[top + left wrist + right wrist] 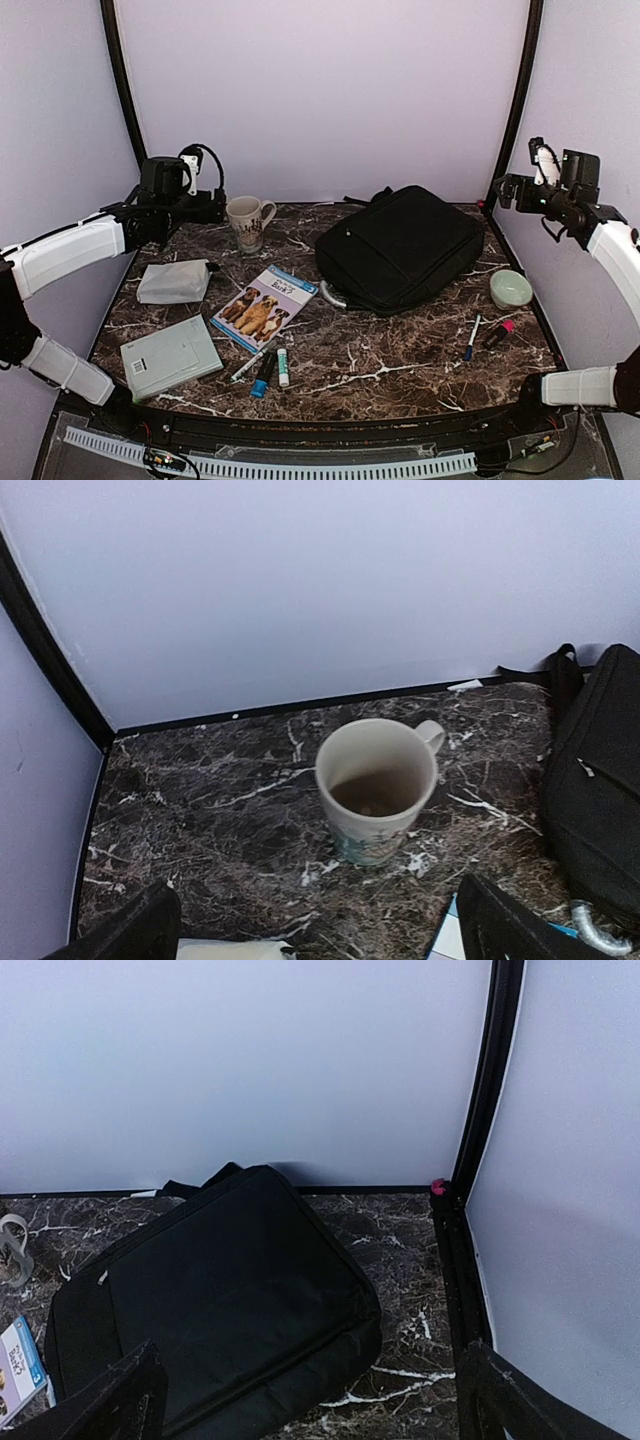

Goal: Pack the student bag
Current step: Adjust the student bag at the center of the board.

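The student bag [400, 248] is a large black backpack lying flat at the back middle of the marble table, its grey loop handle [330, 295] pointing toward the front left. It also shows at the right edge of the left wrist view as the bag [600, 780], and it fills the lower left of the right wrist view as the bag [210, 1310]. My left gripper [210, 206] hangs open in the air at the back left, above and left of the mug, holding nothing. My right gripper [508, 190] hangs open at the back right, above the bag's far right corner, also holding nothing.
A cream mug [248, 220] stands left of the bag, seen from above as the mug [378, 785]. A grey folded pouch [175, 281], a dog book [265, 307], a grey flat case [170, 357] and three markers [265, 368] lie front left. A green bowl [511, 289], a pen [471, 338] and a pink-tipped item [498, 333] lie right.
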Controlling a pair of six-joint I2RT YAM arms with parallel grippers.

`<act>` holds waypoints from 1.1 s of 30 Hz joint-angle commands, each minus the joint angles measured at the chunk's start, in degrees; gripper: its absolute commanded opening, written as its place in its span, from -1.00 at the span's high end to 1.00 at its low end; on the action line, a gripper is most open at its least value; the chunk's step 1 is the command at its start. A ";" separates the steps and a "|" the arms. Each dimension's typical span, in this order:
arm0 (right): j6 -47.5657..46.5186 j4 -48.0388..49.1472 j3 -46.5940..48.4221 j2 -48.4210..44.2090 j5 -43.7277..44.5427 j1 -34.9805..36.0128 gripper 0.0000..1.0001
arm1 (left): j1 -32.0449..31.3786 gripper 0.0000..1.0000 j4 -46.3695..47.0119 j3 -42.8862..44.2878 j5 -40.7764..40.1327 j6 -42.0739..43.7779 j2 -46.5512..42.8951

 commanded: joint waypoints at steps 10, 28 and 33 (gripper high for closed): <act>-10.80 1.42 -4.32 6.18 -7.20 6.42 -0.88 | 23.07 -0.60 3.10 -7.42 17.51 -10.08 2.02; -28.62 -7.19 10.42 37.51 1.27 38.91 -0.24 | 7.73 -0.91 8.75 -13.74 34.06 -6.89 -4.53; -29.82 -9.54 16.62 44.01 4.18 44.00 -0.31 | 6.72 -0.86 7.79 -12.87 37.45 -7.13 -4.07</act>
